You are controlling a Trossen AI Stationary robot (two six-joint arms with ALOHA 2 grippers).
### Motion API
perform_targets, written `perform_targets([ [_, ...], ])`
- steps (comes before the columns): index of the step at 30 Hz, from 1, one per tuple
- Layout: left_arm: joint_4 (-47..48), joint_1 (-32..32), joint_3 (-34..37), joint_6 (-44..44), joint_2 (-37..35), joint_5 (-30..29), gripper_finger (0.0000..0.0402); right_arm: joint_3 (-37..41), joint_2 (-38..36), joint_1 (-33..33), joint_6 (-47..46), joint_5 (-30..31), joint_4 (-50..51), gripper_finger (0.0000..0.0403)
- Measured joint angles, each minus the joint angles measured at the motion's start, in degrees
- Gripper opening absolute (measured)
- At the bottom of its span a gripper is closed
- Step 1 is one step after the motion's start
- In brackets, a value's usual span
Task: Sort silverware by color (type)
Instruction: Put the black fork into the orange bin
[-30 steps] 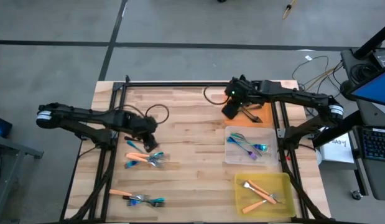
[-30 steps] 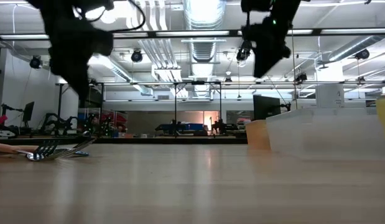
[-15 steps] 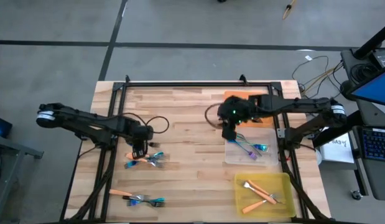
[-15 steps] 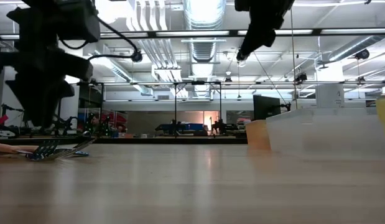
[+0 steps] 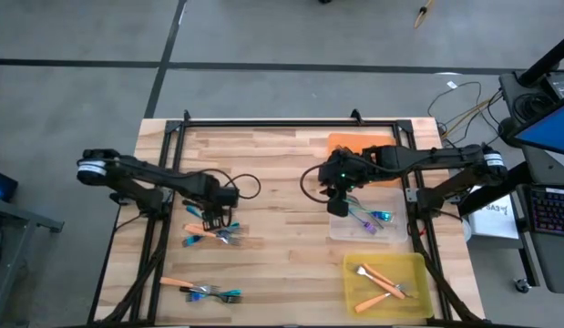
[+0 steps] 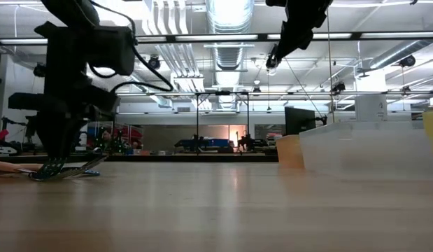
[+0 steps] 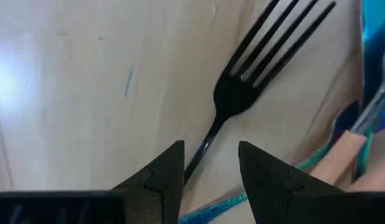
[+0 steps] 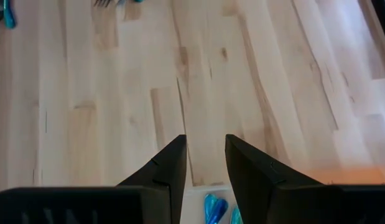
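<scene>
The left end effector (image 7: 208, 168) hangs low with fingers apart over the slim black fork (image 7: 254, 74) on the wooden table (image 5: 272, 246). The fork's handle runs lengthwise between its fingers. The right end effector (image 8: 204, 158), also apart and empty, waits farther off.

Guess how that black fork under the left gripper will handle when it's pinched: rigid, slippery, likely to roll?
Likely stiff: the black fork looks like one solid moulded piece, tines straight. Probably a little slippery, given its glossy handle. Unlikely to roll, since it lies flat on the table. The thin neck between the open left gripper fingers leaves little to pinch, so it may pivot.
</scene>
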State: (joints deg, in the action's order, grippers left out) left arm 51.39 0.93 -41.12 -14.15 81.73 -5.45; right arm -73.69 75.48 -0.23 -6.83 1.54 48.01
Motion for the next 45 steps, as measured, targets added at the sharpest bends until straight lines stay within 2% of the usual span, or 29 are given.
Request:
perform_targets([
  [8, -2.4, -2.0, -0.4, 0.9, 4.9, 0.4, 0.0132, 0.0, 0.0, 0.0, 0.0, 0.0, 1.4, 0.0096],
  [15, -3.7, -5.8, -0.9, 2.0, 9.0, 4.1, 0.0128, 0.0, 0.0, 0.0, 0.0, 0.0, 1.4, 0.0097],
  [17, -3.9, -6.6, -1.7, 1.9, 10.0, 5.6, 0.0118, 0.0, 0.0, 0.0, 0.0, 0.0, 1.4, 0.0095],
  [29, -0.7, -11.1, -11.0, -1.4, 17.6, 5.4, 0.0007, 0.0, 0.0, 0.0, -1.6, 0.0, 1.4, 0.0083],
  [35, -2.0, -12.9, -14.1, -0.8, 18.8, 0.6, 0.0003, 0.0, -0.4, 0.0, -6.9, 0.0, 3.4, 0.0082],
  [38, -7.8, -13.7, -15.8, -0.4, 18.0, -4.6, 0.0002, 0.0, -1.3, 0.0, -8.2, 0.7, 3.7, 0.0078],
  [40, -8.2, -14.3, -17.1, -0.2, 16.7, -6.8, 0.0001, 0.0, -2.3, 0.0, -9.3, 3.2, 4.0, 0.0075],
  [45, -10.7, -15.9, -20.3, 0.1, 14.0, -7.0, 0.0001, 0.4, -4.8, 0.0, -12.1, 11.4, 4.2, 0.0067],
])
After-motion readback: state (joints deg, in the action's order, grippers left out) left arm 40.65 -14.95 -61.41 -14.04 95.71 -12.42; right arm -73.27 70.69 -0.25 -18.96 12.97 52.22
